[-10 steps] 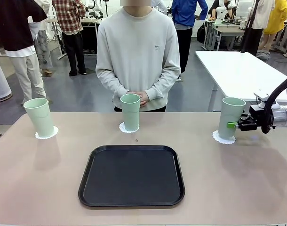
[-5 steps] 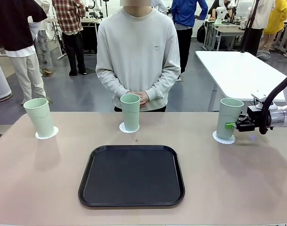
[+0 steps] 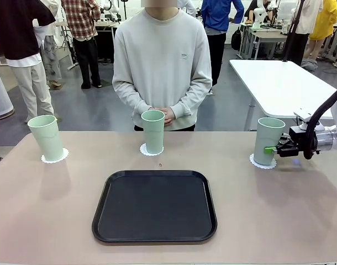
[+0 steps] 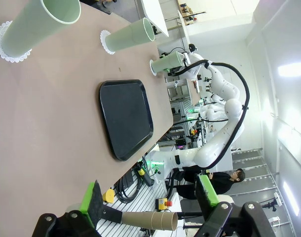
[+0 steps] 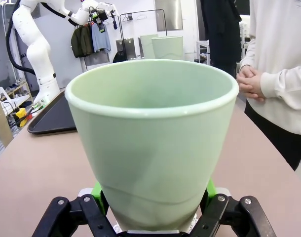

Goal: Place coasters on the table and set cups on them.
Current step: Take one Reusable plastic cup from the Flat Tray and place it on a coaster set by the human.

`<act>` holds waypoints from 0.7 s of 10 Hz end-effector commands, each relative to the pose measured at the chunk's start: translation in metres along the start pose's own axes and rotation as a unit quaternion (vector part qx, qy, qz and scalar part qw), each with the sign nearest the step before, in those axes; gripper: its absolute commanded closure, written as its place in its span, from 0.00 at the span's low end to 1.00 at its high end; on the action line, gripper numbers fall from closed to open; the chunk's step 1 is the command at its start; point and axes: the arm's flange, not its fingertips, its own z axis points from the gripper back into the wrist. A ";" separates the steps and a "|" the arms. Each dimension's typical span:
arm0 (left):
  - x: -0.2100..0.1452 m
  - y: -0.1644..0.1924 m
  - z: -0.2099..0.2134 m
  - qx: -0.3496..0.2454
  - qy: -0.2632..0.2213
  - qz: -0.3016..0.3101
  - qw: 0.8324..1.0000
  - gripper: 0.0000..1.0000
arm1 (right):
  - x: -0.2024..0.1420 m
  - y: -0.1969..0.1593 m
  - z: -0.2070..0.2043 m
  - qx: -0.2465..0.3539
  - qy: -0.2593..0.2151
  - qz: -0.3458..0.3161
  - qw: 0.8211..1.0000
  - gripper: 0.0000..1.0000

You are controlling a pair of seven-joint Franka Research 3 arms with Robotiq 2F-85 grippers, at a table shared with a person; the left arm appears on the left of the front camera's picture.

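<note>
A beige surface [image 3: 47, 210] carries a black tray [image 3: 154, 206] near its front edge. Three white coasters lie beyond the tray: one far to its left [image 3: 54, 158], one just behind it [image 3: 151, 151], one far to its right [image 3: 262, 162]. A small dark speck [image 3: 161, 164] sits between tray and middle coaster.

A black tray [image 3: 154, 205] lies centred, a small speck [image 3: 161, 165] (perhaps a crumb) just beyond.

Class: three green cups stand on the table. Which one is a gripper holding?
The cup at the robot's right end: the right gripper clamps its side. The middle cup and left cup stand untouched.
</note>
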 end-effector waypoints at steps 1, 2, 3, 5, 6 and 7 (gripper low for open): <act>-0.001 -0.001 0.001 -0.005 -0.005 -0.005 1.000 0.00 | -0.003 0.000 0.001 0.009 0.005 0.018 1.000 0.17; -0.001 -0.001 0.001 -0.005 -0.005 -0.005 1.000 0.00 | -0.003 0.000 0.002 0.010 0.006 0.021 1.000 0.17; -0.001 -0.001 0.001 -0.005 -0.005 -0.005 1.000 0.00 | -0.004 0.000 0.003 0.011 0.007 0.022 1.000 0.17; -0.001 -0.001 0.001 -0.005 -0.005 -0.005 1.000 0.00 | -0.003 0.000 0.004 0.010 0.013 0.024 1.000 0.00; -0.001 -0.001 0.001 -0.005 -0.005 -0.005 1.000 0.00 | -0.002 0.001 0.005 0.010 0.018 0.028 0.999 0.00; -0.001 -0.001 0.001 -0.005 -0.005 -0.005 1.000 0.00 | 0.000 0.002 0.007 0.012 0.024 0.034 0.999 0.00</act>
